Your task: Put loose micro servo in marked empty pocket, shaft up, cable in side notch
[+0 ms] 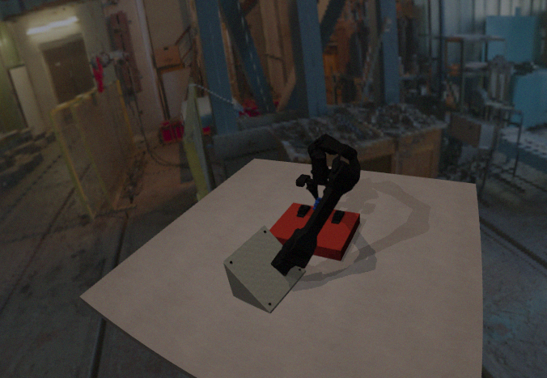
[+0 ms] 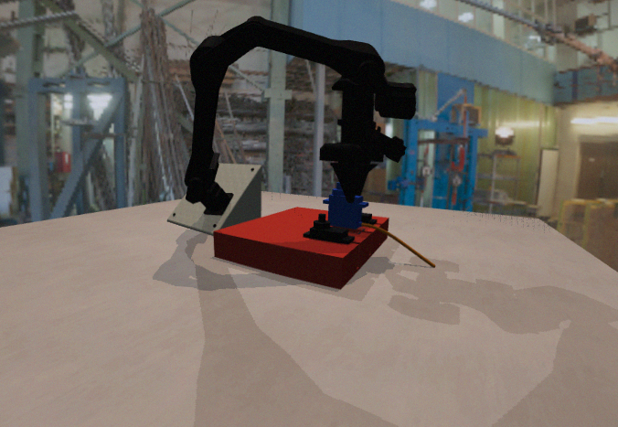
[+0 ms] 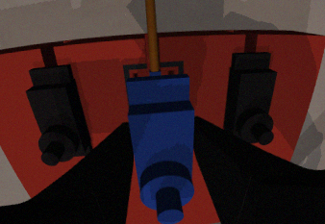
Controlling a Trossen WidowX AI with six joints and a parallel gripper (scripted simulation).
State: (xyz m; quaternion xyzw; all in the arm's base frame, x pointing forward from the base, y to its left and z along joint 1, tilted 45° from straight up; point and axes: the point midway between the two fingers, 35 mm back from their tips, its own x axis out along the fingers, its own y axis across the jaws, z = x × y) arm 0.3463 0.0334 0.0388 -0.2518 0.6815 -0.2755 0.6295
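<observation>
The blue micro servo (image 1: 317, 203) (image 2: 345, 212) (image 3: 162, 138) is upright with its output shaft pointing up, held over the red deck (image 1: 329, 246) (image 2: 270, 229) (image 3: 103, 92). My gripper (image 2: 352, 199) (image 3: 161, 127) is shut on its sides. The servo's body bottom is just above the deck in the exterior view, its ears clear of it. The dark outline of the marked pocket (image 3: 182, 66) shows past the servo's cable end in the wrist view; the servo hides the rest. The orange-brown cable (image 2: 410, 247) (image 3: 151, 25) runs out over the deck's edge, above the side notch.
Two black servos sit in the deck on either side, one at the left (image 1: 303, 210) (image 3: 55, 107) and one at the right (image 1: 337, 216) (image 3: 251, 92) in the wrist view. The arm's grey wedge base (image 1: 252, 267) (image 2: 242, 186) stands beside the deck.
</observation>
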